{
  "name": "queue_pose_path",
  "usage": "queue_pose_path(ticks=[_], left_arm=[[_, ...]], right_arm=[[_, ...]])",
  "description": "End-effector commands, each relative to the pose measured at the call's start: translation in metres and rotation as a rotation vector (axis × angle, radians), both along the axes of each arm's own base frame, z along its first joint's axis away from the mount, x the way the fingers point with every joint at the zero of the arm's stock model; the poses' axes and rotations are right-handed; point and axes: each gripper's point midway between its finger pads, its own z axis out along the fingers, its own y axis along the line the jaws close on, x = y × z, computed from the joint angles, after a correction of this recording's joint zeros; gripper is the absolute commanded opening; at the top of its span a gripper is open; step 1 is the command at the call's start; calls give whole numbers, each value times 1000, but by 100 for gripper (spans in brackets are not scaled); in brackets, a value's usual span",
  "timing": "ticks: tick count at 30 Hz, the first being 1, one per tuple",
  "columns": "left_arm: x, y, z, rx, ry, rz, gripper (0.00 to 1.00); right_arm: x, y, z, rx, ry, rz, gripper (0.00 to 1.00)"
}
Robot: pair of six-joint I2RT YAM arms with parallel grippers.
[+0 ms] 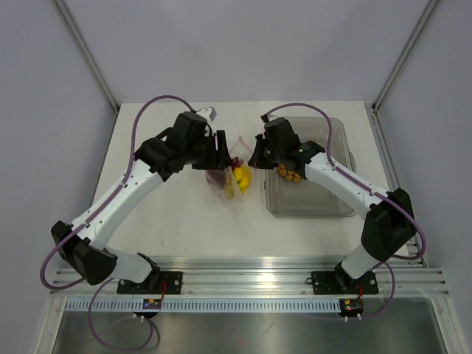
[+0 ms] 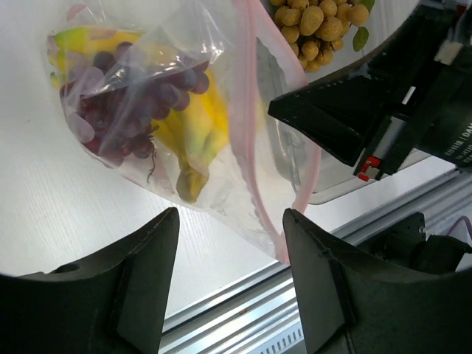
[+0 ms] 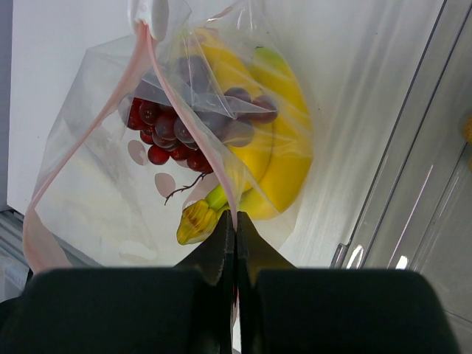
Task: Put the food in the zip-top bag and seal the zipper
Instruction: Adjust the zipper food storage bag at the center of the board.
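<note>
Now the right hand (image 3: 235, 221) is pressed together on the zipper (image 3: 183, 118) of the zip-top bag (image 3: 96, 184), which holds bananas (image 3: 284, 147) and grapes (image 3: 158, 136). The left hand (image 2: 230, 221) is spread, gripping nothing. Small tan-orange fruits (image 2: 313, 26) sit in the clear tray (image 1: 324, 203). Lettering on the right arm is too cut off to read.

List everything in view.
zip-top bag: one, clear with pink-red dots, between the arms
zipper: one, pink-red strip, along the bag's open edge
bananas: one bunch, yellow, inside the bag
grapes: one bunch, dark red, inside the bag
small round fruits: one cluster, tan-orange, in the tray
tray: one, clear, right of the bag
table: one, white
left end effector: one, black, open near the bag
right end effector: one, black, shut on the zipper
</note>
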Motion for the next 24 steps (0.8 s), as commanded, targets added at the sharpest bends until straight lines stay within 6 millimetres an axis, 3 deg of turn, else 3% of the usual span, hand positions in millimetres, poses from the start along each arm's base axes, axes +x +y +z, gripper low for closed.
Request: queue_pose_path(ticks=[1,3,8,20,23,24], left_arm=[[-1,1,17,57,-131,188,63],[-5,-9,14,74,-132,207,62],[0,-1,5,176,-137,278,59],[9,-27,-9,182,-142,264,56],[11,-25,-18,219,-134,273,47],[10,-21,-22,240,-127,278,40]], right_arm=[[8,6,45,86,-88,-2,0],[7,7,46,91,-88,3,0],[6,7,43,89,-81,8,0],[4,8,46,96,-84,19,0],[4,8,46,97,-85,19,0],[4,8,47,96,-88,19,0]])
